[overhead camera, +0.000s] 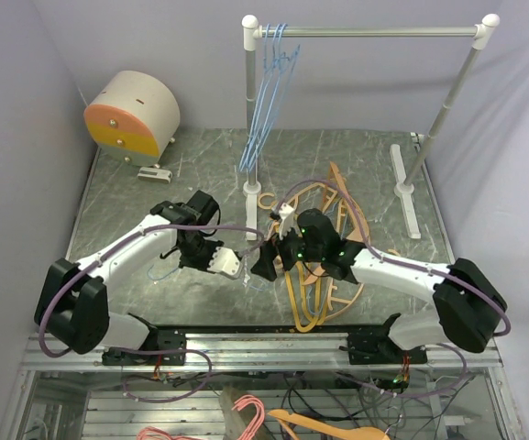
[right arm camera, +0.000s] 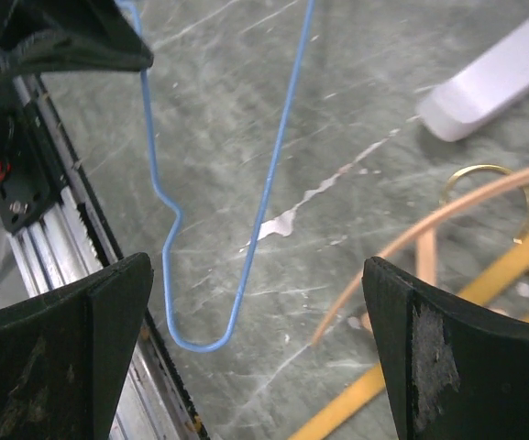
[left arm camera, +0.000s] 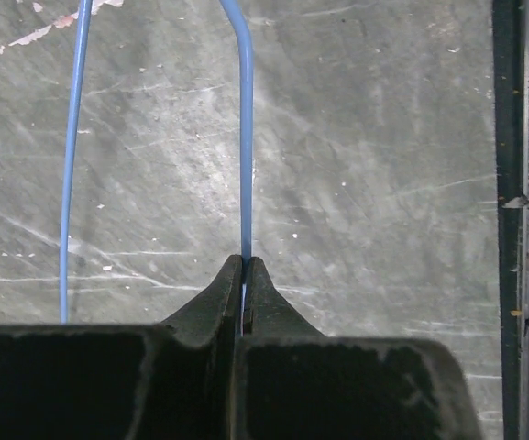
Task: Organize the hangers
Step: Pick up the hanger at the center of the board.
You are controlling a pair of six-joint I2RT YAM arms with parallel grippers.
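Observation:
My left gripper (left arm camera: 245, 275) is shut on a thin light-blue wire hanger (left arm camera: 246, 137) that lies low over the marble table; in the top view this gripper (overhead camera: 232, 266) is at centre front. Just to its right, my right gripper (overhead camera: 269, 261) stands open. In the right wrist view the same blue hanger's (right arm camera: 264, 183) bent end lies between the wide-apart fingers of this gripper (right arm camera: 255, 302), untouched. Several blue wire hangers (overhead camera: 269, 101) hang at the left end of the rack's rail. A heap of orange and tan hangers (overhead camera: 324, 284) lies under the right arm.
The white clothes rack has a top rail (overhead camera: 374, 31) and two feet (overhead camera: 406, 192) at the back. A round beige and orange box (overhead camera: 133, 116) sits back left. The table's metal front rail (overhead camera: 264, 335) runs close below both grippers. Pink hangers (overhead camera: 246, 417) lie under the table.

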